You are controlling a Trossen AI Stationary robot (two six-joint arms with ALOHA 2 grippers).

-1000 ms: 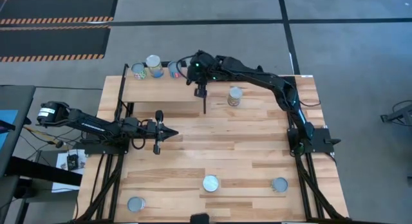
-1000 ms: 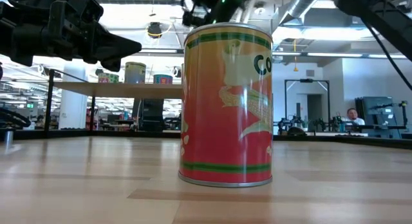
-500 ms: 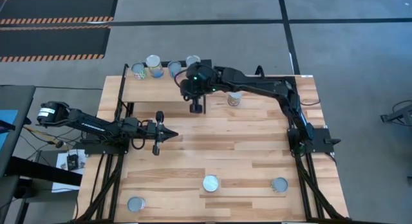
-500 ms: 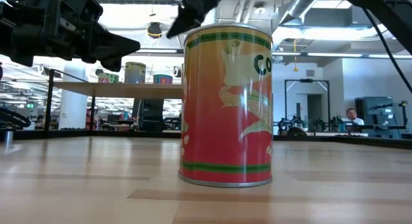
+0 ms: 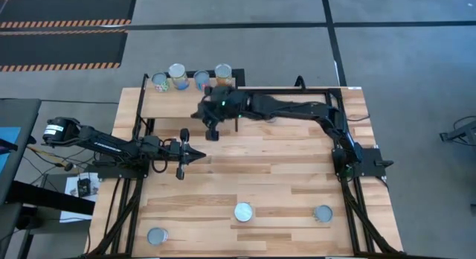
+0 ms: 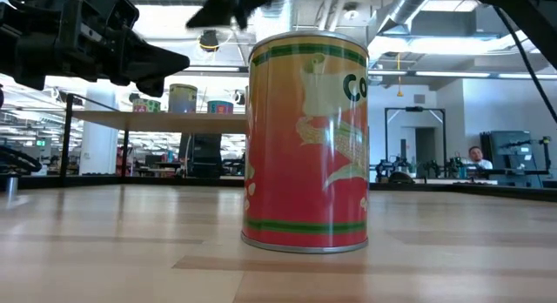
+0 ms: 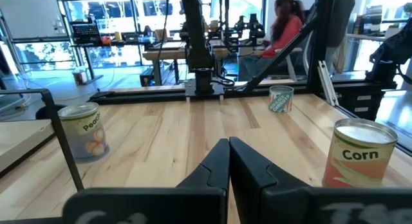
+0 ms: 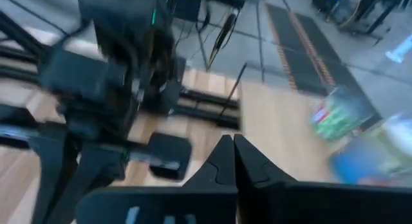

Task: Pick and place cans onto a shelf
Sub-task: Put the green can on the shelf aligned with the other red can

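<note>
Several cans [image 5: 177, 75] stand in a row along the far edge of the pale wooden shelf [image 5: 171, 103] at the table's far left; the low view shows them [image 6: 182, 97] far off. An orange-red corn can [image 6: 306, 142] [image 5: 244, 212] stands near the table's front edge, with two more cans [image 5: 323, 213] [image 5: 157, 236] beside it. A peach can [image 7: 84, 130] stands on the table under my right arm. My right gripper [image 5: 210, 133] [image 8: 228, 143] hovers shut and empty just in front of the shelf. My left gripper [image 5: 201, 154] [image 7: 228, 145] waits shut over the table's left middle.
Black frame posts [image 5: 141, 103] stand at the shelf's left end and along the table's side edges. The table's middle planks [image 5: 268, 170] lie bare between the two arms. A person sits in the room beyond the table [image 7: 286, 24].
My right gripper has swung from the shelf's right end toward the table's left, along the shelf's front edge, and has tipped up from pointing steeply down to a shallower slant. As the arm moved off, the rightmost can on the shelf came into view.
</note>
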